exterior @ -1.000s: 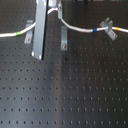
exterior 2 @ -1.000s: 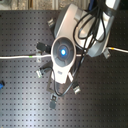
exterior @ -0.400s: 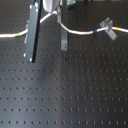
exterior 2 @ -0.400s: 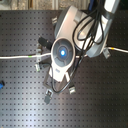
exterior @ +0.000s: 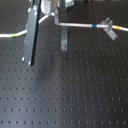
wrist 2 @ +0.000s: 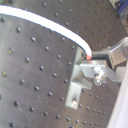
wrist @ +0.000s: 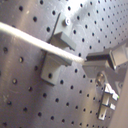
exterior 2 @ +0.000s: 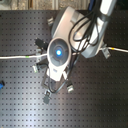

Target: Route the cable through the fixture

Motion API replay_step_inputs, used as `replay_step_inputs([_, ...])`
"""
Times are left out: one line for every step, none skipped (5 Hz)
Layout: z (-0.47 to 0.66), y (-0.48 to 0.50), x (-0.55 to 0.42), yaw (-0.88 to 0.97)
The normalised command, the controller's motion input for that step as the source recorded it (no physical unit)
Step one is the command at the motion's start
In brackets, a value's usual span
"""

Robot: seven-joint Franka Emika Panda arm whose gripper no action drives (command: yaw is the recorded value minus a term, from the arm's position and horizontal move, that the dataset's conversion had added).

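The white cable (exterior: 75, 24) comes in from the first exterior view's left with a green band, rises to my gripper (exterior: 54, 14), then runs right past a blue band. The fixture (exterior: 63, 38), a narrow upright grey clip with a hole near its base, stands just below the gripper, and the cable crosses its top. In the first wrist view the cable (wrist: 35, 39) passes over the fixture (wrist: 55, 60) into my shut gripper (wrist: 89, 59). The second wrist view shows the same: cable (wrist 2: 50, 24), fixture (wrist 2: 80, 82), gripper (wrist 2: 91, 57). In the second exterior view the arm (exterior 2: 59, 51) hides the gripper.
A slanted grey clip (exterior: 107, 28) holds the cable at the first exterior view's right, beside a yellow band. A long dark bar (exterior: 31, 35) hangs from the arm left of the fixture. One more small clip stands on the black perforated board (exterior: 75, 95).
The arm and the dark bar have shifted toward the first exterior view's left. The cable stretch right of the gripper has pulled from a sagging arc into a straight line.
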Motion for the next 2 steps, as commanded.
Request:
replay_step_inputs([0.11, 0.132, -0.045, -0.07])
replay_step_inputs([-0.01, 0.390, 0.219, 0.13])
